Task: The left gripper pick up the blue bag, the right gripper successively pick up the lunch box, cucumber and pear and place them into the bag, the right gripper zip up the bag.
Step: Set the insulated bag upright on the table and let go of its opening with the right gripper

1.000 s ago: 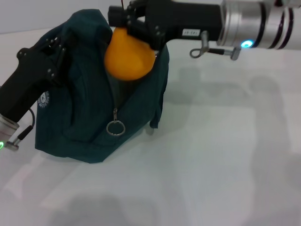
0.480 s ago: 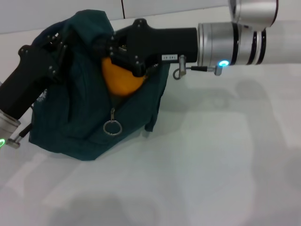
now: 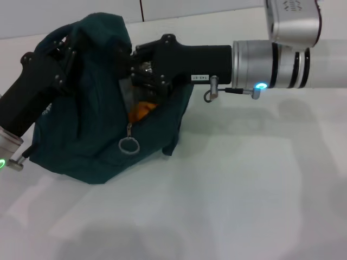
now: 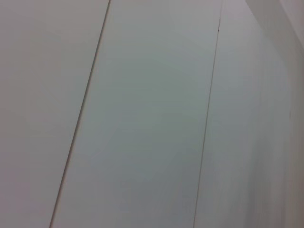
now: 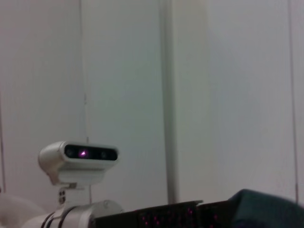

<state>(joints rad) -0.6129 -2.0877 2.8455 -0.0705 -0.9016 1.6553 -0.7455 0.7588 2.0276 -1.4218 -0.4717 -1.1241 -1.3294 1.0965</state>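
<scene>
The right gripper [image 3: 142, 73] reaches into the mouth of the blue bag [image 3: 97, 135], fingers hidden so I cannot tell their spread, with the pear [image 3: 142, 111] lying just beneath inside, while the left gripper [image 3: 64, 51] clamps the bag's upper edge.

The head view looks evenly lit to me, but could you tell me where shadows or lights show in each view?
Head view: soft arm shadows fall on the white table, and a blue light glows on the right arm's cuff. Left wrist view: only a flat, pale panelled wall. Right wrist view: a dim wall, with a camera head showing a small purple light.
</scene>
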